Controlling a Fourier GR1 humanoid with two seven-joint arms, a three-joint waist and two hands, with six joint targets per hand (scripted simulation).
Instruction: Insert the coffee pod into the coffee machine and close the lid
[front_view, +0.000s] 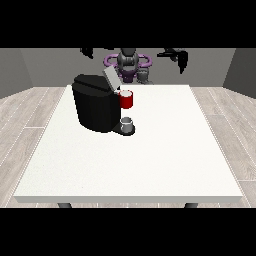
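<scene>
Coffee pod, a small red cylinder with a pale top (126, 99), sits at the front upper part of the black, boxy coffee machine (96, 104), just beside the raised grey lid (110, 78), which stands tilted open above it. Both are well below and in front of the two black hands, nearer to the camera than either of them. The hand at the view's left (88, 52) hangs in the air above the far edge of the large white table (150, 160), above and behind the machine and a little to its left side; how its fingers lie I cannot tell. The hand at the view's right (179, 57) is also raised, well apart from the machine, with its fingers pointing down and holding nothing; whether they are spread or pressed together I cannot tell. Under the pod, on the machine's dark base, stands a small grey cup (127, 123). The machine stands in the far left part of the table, with a clear gap to the left edge. From the hand at the view's right down to the near edge, the white surface gives wide room, and the front half of the table is also free.
</scene>
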